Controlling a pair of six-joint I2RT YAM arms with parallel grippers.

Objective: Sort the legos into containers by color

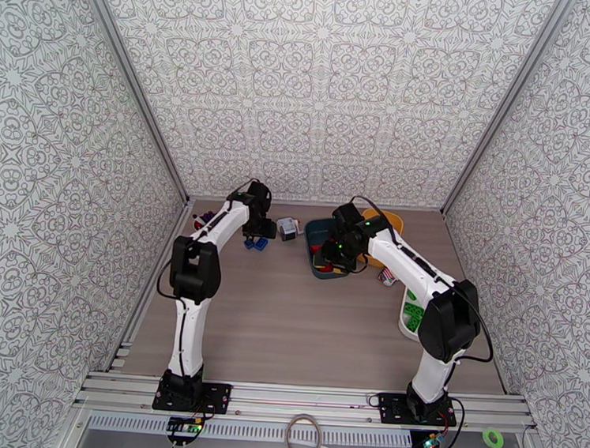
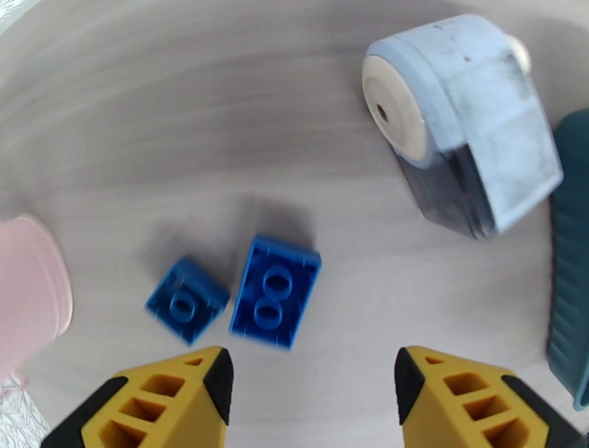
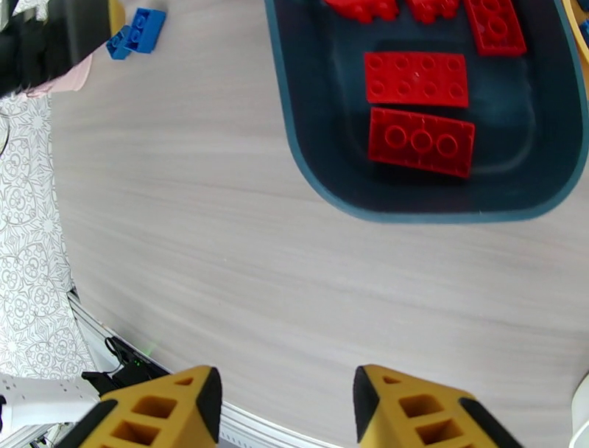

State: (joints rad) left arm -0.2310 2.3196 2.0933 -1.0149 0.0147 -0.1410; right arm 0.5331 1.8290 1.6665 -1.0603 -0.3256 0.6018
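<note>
Two blue legos lie toward the worktop's far left corner, just ahead of the parted, empty left fingers. The larger brick has its long axis pointing away from them. The right fingers, also parted and empty, hover farther off.

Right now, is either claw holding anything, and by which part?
Nothing is held. The left gripper stands open near the larger blue brick, the right gripper open beside the teal tub.
</note>
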